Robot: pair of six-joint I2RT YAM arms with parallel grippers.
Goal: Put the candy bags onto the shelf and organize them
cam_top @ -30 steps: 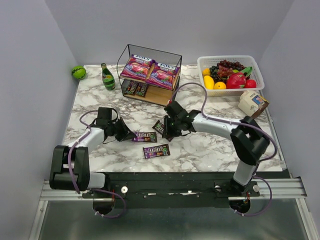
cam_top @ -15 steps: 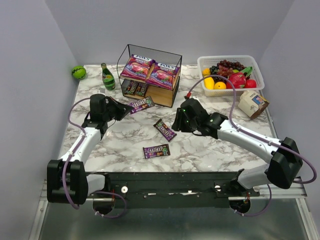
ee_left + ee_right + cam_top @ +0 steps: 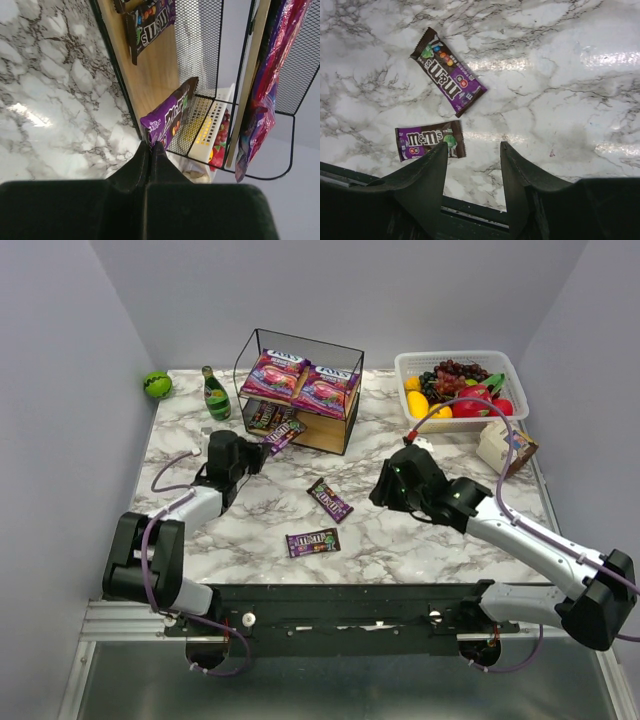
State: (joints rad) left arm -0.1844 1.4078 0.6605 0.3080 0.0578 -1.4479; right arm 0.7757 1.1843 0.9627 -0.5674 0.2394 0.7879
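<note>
While the left end effector (image 3: 151, 148) is clenched on the near end of a purple candy packet (image 3: 169, 116), we note the relation that matters. The packet's long axis runs straight away from the fingers, and its far end is over the front edge of the shelf (image 3: 245, 358), at the lower board (image 3: 150, 80). The packet is tilted, not flat. We judge the coming move to be a short push inward and a release, to the right of the two packets (image 3: 272, 417) already lying on that board. Risk: the packet could catch on the shelf's front edge.

Above it, two pink bags (image 3: 300, 382) lie side by side.

Tabletop (image 3: 420, 540), centre: two loose packets, both flat and apart from each other. One (image 3: 329, 499) lies on a diagonal. The other (image 3: 312, 541) lies nearly crosswise, nearer the arm bases.

Right end effector (image 3: 473, 146): jaws apart, nothing between them, hovering above the marble. Both loose packets lie to its left. In the wrist view the near one shows just past one fingertip (image 3: 440, 150). We judge the right arm the nearer one for these.

Far right: a white basket (image 3: 455, 357) holds fruit (image 3: 470, 395), with a small carton (image 3: 505, 447) just in front of it. Neither belongs to the task.
</note>
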